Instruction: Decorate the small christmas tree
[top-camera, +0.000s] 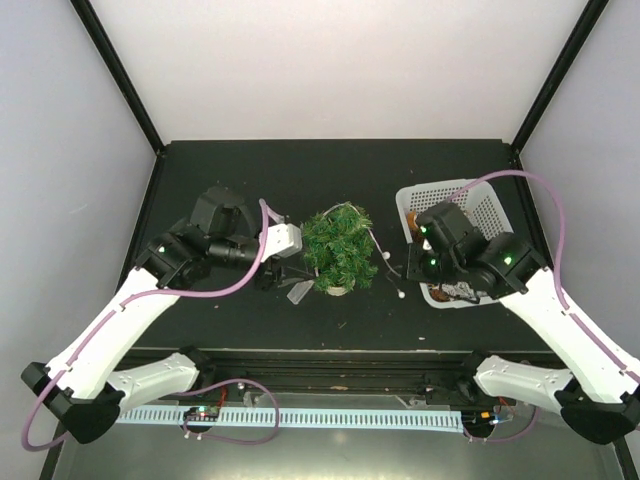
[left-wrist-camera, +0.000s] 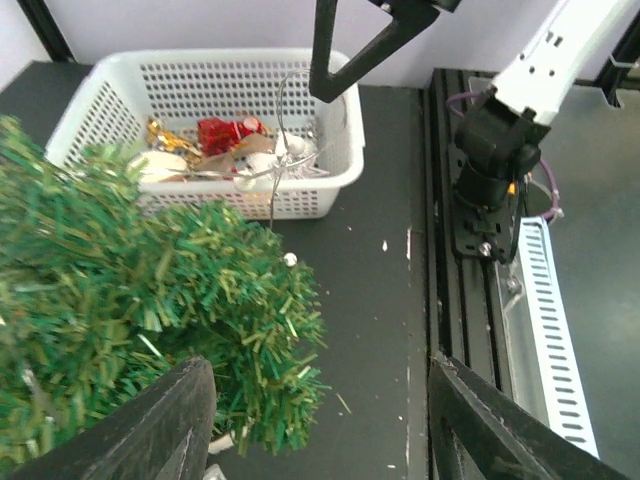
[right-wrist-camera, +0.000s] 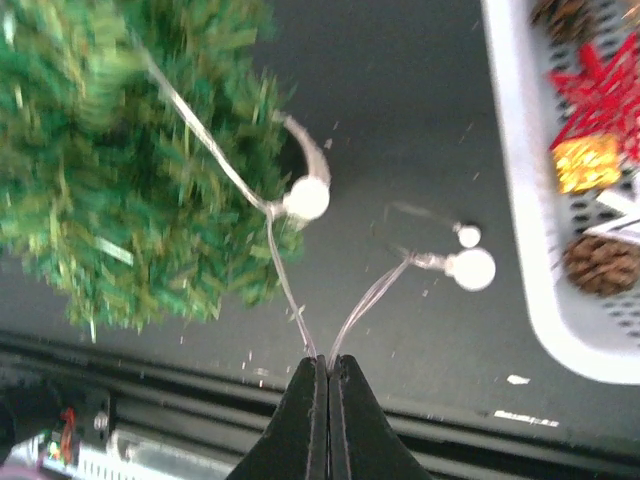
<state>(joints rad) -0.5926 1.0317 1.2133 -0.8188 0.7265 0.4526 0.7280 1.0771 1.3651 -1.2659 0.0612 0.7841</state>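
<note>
The small christmas tree (top-camera: 338, 248) stands mid-table, bushy green, with its cream pot (top-camera: 338, 290) just showing. A clear wire garland with white beads (right-wrist-camera: 306, 198) runs from the tree's branches down to my right gripper (right-wrist-camera: 328, 362), which is shut on the strand; another bead (right-wrist-camera: 472, 268) hangs off to the side. In the top view the right gripper (top-camera: 408, 268) sits between the tree and the basket. My left gripper (left-wrist-camera: 320, 425) is open at the tree's (left-wrist-camera: 150, 300) left side, with the foliage against one finger (left-wrist-camera: 170, 420) and nothing held.
A white perforated basket (top-camera: 470, 195) stands at the right, holding a red star (right-wrist-camera: 600, 90), a gold gift box (right-wrist-camera: 585, 165) and pinecones (right-wrist-camera: 600, 262). The table's metal rail (left-wrist-camera: 480, 300) runs along the near edge.
</note>
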